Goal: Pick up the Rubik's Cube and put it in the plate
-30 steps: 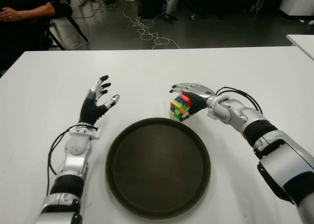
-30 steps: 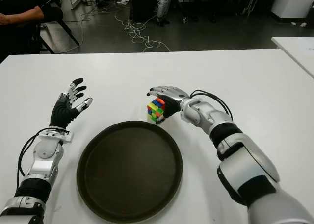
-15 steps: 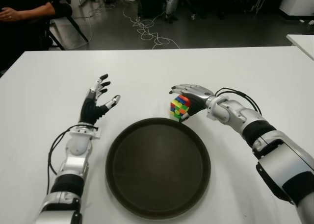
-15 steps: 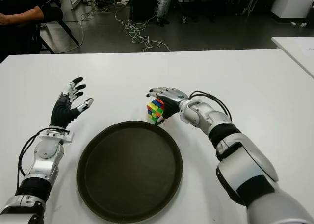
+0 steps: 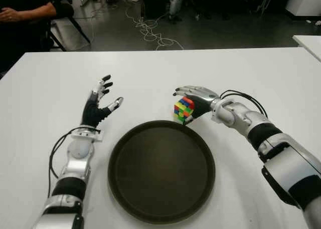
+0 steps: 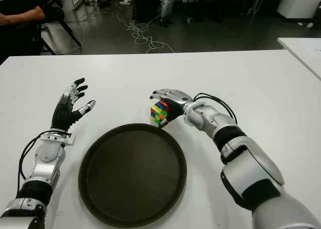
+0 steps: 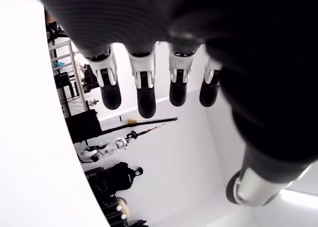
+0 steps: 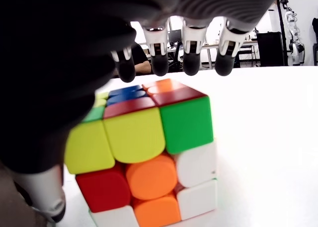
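In the left eye view, one Rubik's Cube (image 5: 183, 109), one dark round plate (image 5: 161, 171) and two robot hands are counted on the white table (image 5: 241, 68). The cube is seen just above the plate's upper rim, right of centre, with the right hand (image 5: 196, 99) cupped over its top and right side. The left hand (image 5: 100, 104) is shown left of the plate with fingers spread and nothing held. A seated person (image 5: 27, 11) is cut off at the upper left corner.

The right eye view shows the same arrangement.

In the left wrist view, four fingertips (image 7: 145, 93) are seen extended and apart, around nothing.

In the right wrist view, one cube fills the lower centre; four fingertips (image 8: 191, 55) hang above its far top edge, apparently short of it, and the thumb (image 8: 42, 189) is placed beside its lower left. Whether the cube is actually gripped cannot be told.
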`<action>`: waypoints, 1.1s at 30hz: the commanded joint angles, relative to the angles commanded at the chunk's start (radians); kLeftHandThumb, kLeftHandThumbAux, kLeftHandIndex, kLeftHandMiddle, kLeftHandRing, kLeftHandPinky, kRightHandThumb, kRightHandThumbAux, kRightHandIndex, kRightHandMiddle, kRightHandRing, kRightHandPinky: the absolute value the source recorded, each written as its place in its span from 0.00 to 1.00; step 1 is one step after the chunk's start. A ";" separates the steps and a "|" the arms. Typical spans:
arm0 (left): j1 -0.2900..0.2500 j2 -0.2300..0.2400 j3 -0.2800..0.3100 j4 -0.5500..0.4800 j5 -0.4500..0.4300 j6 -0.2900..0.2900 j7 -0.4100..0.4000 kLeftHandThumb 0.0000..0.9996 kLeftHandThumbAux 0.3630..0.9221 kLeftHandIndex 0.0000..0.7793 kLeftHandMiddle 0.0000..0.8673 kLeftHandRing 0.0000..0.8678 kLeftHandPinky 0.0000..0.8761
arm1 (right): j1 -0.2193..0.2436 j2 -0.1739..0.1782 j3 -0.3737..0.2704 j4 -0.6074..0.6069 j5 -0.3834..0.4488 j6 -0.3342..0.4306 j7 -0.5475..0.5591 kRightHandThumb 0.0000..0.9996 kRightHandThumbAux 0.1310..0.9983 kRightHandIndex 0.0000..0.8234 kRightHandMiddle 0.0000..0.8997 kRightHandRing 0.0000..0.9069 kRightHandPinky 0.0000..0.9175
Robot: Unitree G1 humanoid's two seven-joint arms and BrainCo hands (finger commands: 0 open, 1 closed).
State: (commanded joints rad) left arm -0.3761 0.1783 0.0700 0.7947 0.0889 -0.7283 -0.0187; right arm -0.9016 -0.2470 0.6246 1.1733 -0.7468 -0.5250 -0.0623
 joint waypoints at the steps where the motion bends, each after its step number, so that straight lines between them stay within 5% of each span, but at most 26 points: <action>1: -0.001 0.000 0.000 0.002 0.000 -0.002 0.000 0.02 0.63 0.09 0.12 0.12 0.11 | 0.000 0.000 0.001 0.001 0.000 -0.001 0.000 0.00 0.68 0.01 0.02 0.06 0.09; 33: -0.015 -0.004 0.007 0.042 -0.017 -0.022 -0.012 0.06 0.57 0.10 0.13 0.13 0.14 | 0.007 0.020 0.002 0.023 0.000 0.008 -0.035 0.00 0.67 0.07 0.09 0.13 0.14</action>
State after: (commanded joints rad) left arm -0.3909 0.1743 0.0773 0.8363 0.0720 -0.7499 -0.0303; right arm -0.8942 -0.2273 0.6266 1.1958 -0.7470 -0.5166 -0.0976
